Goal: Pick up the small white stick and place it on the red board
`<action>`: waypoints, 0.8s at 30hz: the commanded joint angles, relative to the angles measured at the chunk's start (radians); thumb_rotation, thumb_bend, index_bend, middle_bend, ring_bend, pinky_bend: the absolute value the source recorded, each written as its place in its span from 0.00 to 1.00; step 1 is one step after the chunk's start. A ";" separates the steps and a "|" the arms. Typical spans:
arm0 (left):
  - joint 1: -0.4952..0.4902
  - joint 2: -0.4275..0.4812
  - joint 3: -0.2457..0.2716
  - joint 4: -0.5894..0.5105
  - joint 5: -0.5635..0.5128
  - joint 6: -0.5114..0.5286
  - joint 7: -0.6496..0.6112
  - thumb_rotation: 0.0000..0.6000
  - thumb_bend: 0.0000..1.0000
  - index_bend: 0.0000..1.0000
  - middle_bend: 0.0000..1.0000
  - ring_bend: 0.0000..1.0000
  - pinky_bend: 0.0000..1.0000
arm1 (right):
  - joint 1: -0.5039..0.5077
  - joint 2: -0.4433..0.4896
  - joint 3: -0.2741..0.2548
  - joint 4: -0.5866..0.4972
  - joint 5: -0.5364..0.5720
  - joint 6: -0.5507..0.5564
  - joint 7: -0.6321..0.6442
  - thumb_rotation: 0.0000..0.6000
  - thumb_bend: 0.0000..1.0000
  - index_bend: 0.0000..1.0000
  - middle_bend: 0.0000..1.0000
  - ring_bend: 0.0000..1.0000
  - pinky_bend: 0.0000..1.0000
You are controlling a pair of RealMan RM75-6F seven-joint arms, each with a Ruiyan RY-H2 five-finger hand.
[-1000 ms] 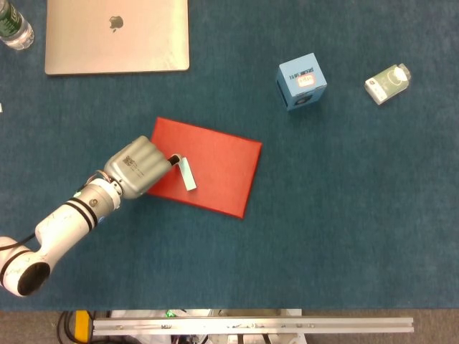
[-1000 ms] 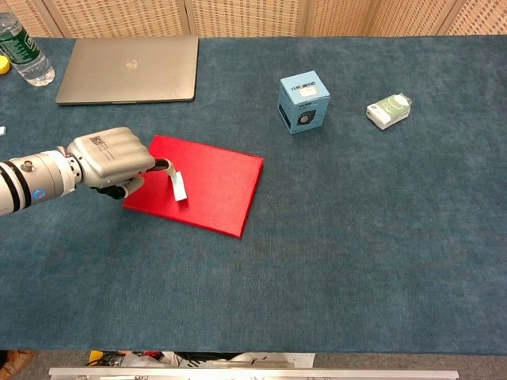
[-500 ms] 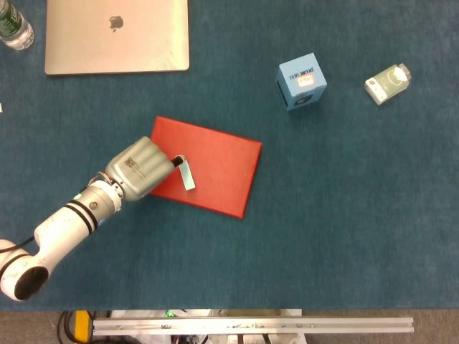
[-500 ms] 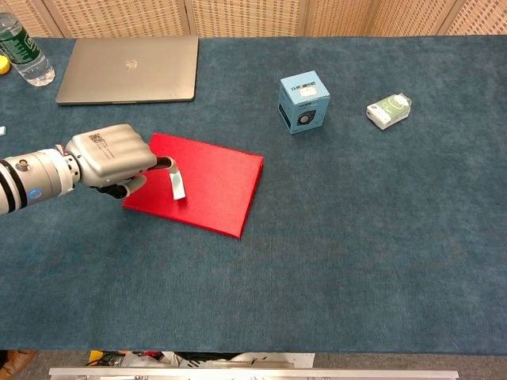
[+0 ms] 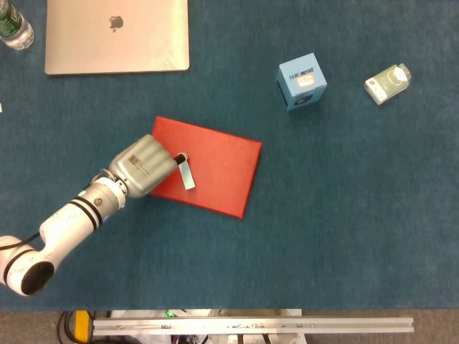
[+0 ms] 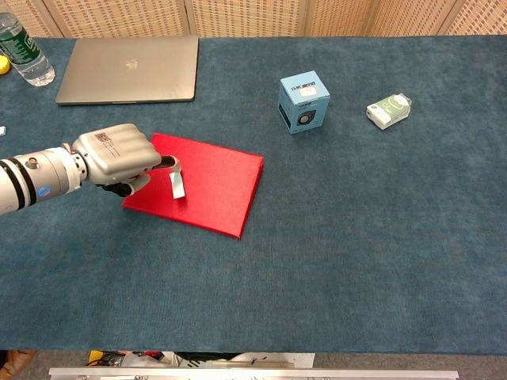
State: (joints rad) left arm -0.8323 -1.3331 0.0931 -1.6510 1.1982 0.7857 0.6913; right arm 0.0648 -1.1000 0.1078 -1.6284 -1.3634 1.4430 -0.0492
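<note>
The red board lies flat on the blue table cloth, left of centre. My left hand hovers over the board's left edge and pinches the small white stick at its upper end. The stick hangs down over the left part of the board; I cannot tell whether its lower end touches the surface. My right hand shows in neither view.
A closed laptop lies at the back left, with a water bottle beside it. A blue box and a small white-green pack sit at the back right.
My left hand has shifted slightly right and further over the board, still pinching the stick, which now hangs steeper.
</note>
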 commanded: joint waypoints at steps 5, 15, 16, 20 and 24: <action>-0.002 -0.008 0.005 0.010 -0.013 -0.007 0.003 1.00 0.65 0.19 1.00 1.00 1.00 | 0.002 -0.002 0.001 0.003 0.002 -0.003 0.000 1.00 0.36 0.38 0.51 0.55 0.44; -0.003 0.001 0.001 0.004 -0.011 0.005 -0.007 1.00 0.65 0.19 1.00 1.00 1.00 | 0.002 -0.003 0.001 0.005 0.001 -0.005 0.004 1.00 0.36 0.38 0.51 0.55 0.44; -0.002 0.004 0.001 0.001 -0.009 0.008 -0.008 1.00 0.65 0.19 1.00 1.00 1.00 | 0.002 -0.003 0.001 0.005 0.001 -0.004 0.004 1.00 0.36 0.38 0.51 0.55 0.44; 0.001 0.015 0.005 -0.012 0.001 0.014 -0.012 1.00 0.65 0.19 1.00 1.00 1.00 | 0.002 -0.003 0.001 0.006 0.000 -0.005 0.005 1.00 0.36 0.38 0.51 0.55 0.44; 0.006 0.022 0.010 -0.023 0.008 0.021 -0.013 1.00 0.65 0.19 1.00 1.00 1.00 | 0.004 -0.004 0.001 0.007 -0.001 -0.007 0.006 1.00 0.36 0.38 0.51 0.55 0.44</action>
State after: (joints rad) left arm -0.8272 -1.3126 0.1024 -1.6724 1.2048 0.8057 0.6786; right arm 0.0683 -1.1043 0.1085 -1.6209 -1.3648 1.4365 -0.0431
